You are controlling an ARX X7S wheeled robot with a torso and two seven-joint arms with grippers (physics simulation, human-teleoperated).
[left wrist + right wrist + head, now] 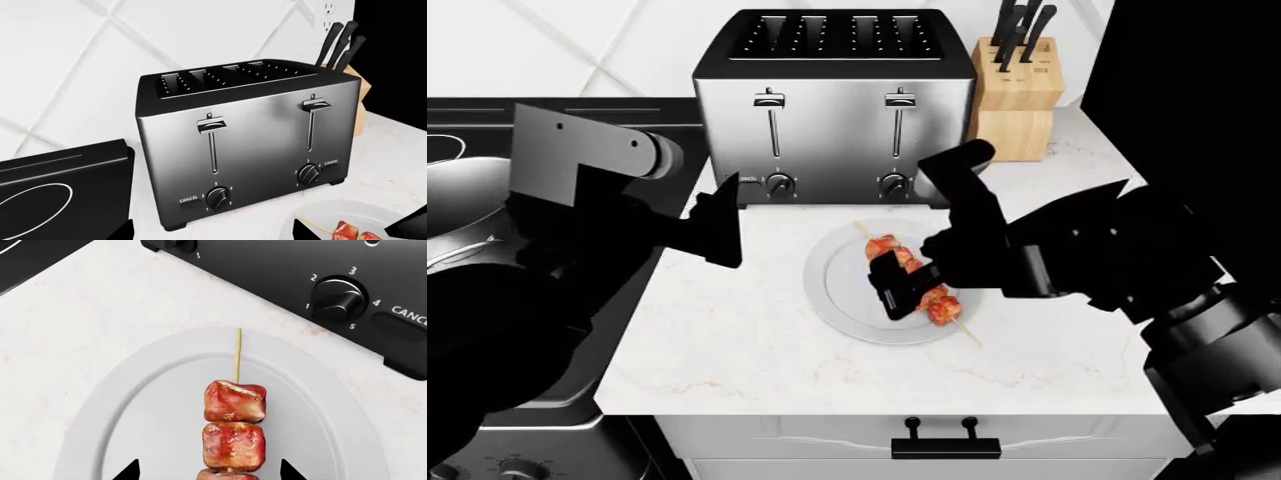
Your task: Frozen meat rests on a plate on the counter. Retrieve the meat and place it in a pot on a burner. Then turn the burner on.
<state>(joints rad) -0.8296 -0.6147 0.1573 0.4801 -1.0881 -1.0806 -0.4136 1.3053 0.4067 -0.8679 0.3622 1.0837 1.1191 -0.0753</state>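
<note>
— Where's the meat (909,281)?
— On the plate (838,300), on the worktop (747,340) before the toaster (834,110).
— The right hand (897,285)?
— Spread wide above the chunks, holding nothing.
— The left hand (718,222)?
— Spread too, empty, beside the plate.

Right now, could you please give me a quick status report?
Right gripper open over the reddish-pink meat kebab. Left gripper open, empty. Kebab lies on the round white plate. Nothing blocking.

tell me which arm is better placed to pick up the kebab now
Right. Its tool hangs open directly over the meat on the plate, fingertips either side of the chunks. The left tool is off beside the plate, facing the toaster.
</note>
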